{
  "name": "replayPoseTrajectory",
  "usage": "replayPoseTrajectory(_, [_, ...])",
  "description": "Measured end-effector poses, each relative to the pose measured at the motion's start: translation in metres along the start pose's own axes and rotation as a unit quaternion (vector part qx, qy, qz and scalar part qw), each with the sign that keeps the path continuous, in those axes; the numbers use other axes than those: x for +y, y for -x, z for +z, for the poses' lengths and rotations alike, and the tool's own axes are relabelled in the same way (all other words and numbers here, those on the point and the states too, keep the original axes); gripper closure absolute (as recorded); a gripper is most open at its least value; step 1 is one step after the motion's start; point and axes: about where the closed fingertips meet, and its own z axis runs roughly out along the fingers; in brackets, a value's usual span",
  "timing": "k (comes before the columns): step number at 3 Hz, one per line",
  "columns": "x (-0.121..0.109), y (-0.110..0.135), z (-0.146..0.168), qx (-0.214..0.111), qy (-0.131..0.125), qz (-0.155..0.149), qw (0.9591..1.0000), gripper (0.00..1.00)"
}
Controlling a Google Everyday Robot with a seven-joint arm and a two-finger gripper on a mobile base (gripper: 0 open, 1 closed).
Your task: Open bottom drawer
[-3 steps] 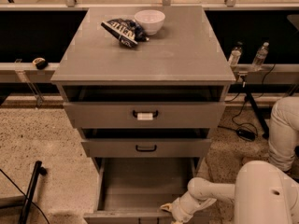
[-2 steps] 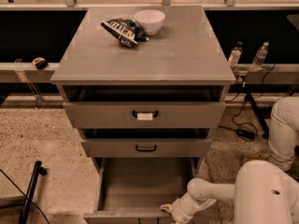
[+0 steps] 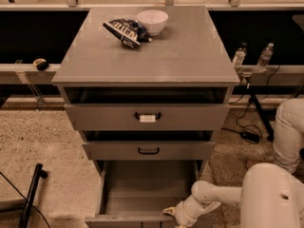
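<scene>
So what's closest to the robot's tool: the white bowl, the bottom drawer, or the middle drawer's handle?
The tool is low down, right of middle.
1. Bottom drawer, right at the tool.
2. Middle drawer's handle, just above.
3. White bowl, farthest, up top at the back.

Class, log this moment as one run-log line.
bottom drawer: pulled out | pincer: at its front edge, right of middle | cabinet top: bowl, snack bag

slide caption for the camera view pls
The gripper at the front edge of the pulled-out bottom drawer; bowl and snack bag on the cabinet top
</scene>
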Motion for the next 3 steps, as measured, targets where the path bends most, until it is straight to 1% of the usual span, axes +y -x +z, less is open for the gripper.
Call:
replayPoseTrajectory(1, [0.0,0.001,-0.002,0.0,-0.002,-0.002,1.0,0.01])
replayPoseTrajectory(2, [0.004,0.016,-0.037,-0.007,-0.042,-0.033,0.9986,0.0])
replayPoseTrajectory(3, [0.001,0.036,-0.09,-0.011,-0.095,-0.073,0.9927,0.0])
